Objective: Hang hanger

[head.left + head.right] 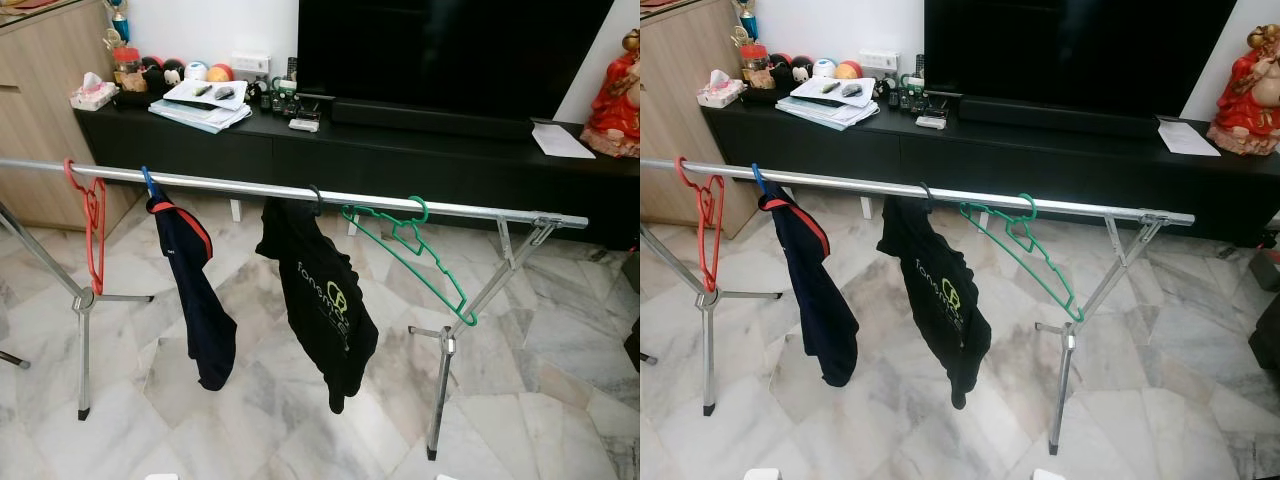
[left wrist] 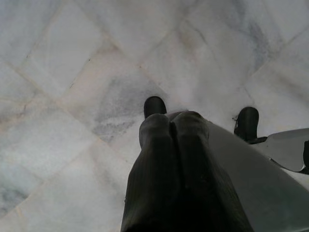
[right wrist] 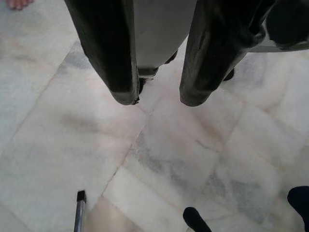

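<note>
A silver drying rack rail (image 1: 230,184) runs across the room in front of me. A green empty hanger (image 1: 418,252) hangs on it toward the right, tilted. A red empty hanger (image 1: 93,232) hangs at the left end. A dark navy garment (image 1: 195,290) and a black shirt with green print (image 1: 318,300) hang between them. My left gripper (image 2: 171,123) points down at the marble floor, its fingers pressed together with nothing held. My right gripper (image 3: 159,99) also points at the floor, its two fingers apart and empty.
A low black TV cabinet (image 1: 400,150) with a large TV (image 1: 450,50) stands behind the rack, with papers (image 1: 200,105), balls and small items on it. A red figurine (image 1: 615,95) is at the right. A wooden cupboard (image 1: 40,110) stands left. Rack legs (image 1: 440,390) splay on the floor.
</note>
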Controlling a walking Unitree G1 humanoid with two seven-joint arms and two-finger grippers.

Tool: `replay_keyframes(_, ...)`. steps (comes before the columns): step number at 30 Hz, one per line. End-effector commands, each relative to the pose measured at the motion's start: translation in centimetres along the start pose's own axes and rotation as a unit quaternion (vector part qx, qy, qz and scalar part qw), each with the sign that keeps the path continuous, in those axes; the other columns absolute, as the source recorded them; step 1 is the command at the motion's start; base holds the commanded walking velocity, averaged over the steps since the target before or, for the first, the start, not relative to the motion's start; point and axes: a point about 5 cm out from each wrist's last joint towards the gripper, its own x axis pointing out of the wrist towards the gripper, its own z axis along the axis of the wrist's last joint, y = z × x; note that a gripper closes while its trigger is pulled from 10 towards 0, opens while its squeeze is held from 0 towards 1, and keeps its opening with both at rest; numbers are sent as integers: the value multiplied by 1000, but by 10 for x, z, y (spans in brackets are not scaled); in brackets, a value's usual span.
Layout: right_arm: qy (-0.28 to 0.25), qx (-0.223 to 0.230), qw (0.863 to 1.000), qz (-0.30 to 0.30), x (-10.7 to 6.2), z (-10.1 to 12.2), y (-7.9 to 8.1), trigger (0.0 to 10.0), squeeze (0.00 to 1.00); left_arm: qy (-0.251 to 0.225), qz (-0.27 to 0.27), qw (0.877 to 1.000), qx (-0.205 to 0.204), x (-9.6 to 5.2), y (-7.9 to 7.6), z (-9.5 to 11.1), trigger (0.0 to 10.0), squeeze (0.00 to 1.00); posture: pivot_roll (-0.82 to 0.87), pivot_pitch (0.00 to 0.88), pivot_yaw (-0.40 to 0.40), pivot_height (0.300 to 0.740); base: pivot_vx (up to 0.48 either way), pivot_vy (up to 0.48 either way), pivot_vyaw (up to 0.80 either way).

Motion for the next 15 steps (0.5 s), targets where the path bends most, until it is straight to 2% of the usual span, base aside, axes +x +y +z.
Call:
replay_keyframes(1, 1, 2, 1000, 0, 0, -2, 2, 10000, 0, 20, 7, 1000, -2, -2, 4, -10, 10000, 0, -11, 92, -44, 740, 0, 476, 0)
replay_keyframes(13, 0, 2, 1000, 0, 0, -2, 3, 10000, 0, 26, 8, 1000, 0, -3, 6, -14, 10000, 0, -7, 95, -38, 740, 0, 472, 0)
replay_keyframes(15, 0, 3, 1000, 1, 0, -2, 3, 10000, 0, 26, 9, 1000, 4, -4, 7, -14, 10000, 0, -6, 93, -37, 740, 0, 0, 0)
